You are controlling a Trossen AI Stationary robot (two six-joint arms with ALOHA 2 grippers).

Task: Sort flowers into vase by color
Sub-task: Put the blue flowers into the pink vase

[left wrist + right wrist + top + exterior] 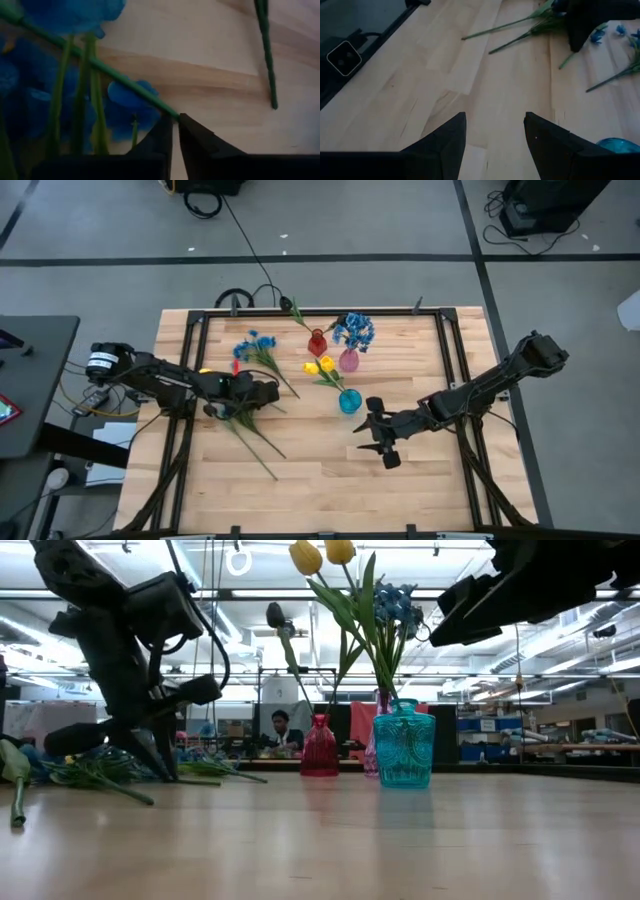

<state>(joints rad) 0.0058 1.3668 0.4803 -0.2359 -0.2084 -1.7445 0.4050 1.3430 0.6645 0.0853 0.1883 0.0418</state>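
Three small vases stand mid-table: a red vase [317,343] with one dark bloom [275,614], a pink vase [348,361] with blue sprays [354,330], and a teal vase [349,401] with yellow tulips [322,554]. More flowers [255,350] lie flat on the wood at the left. My left gripper [240,393] is low over this pile [90,770] and shut on a green stem among blue blossoms [127,97]. My right gripper [378,436] is open above bare wood just near-right of the teal vase, holding nothing [495,122]. My left gripper pinches a thin green stem [167,110] of a blue-flowered spray between its two fingertips [164,131]. The stem runs away from the fingers slantwise, with blue blossoms behind it. The fingers come down from above toward the table; the spray still lies low by the wood.
Loose green stems [258,442] stretch from the pile toward the table's near edge, and another stem end [270,75] lies close to my left gripper. A black frame [190,330] borders the tabletop. Bare wood lies near my right gripper [470,65]. A person sits in the room beyond [280,725].
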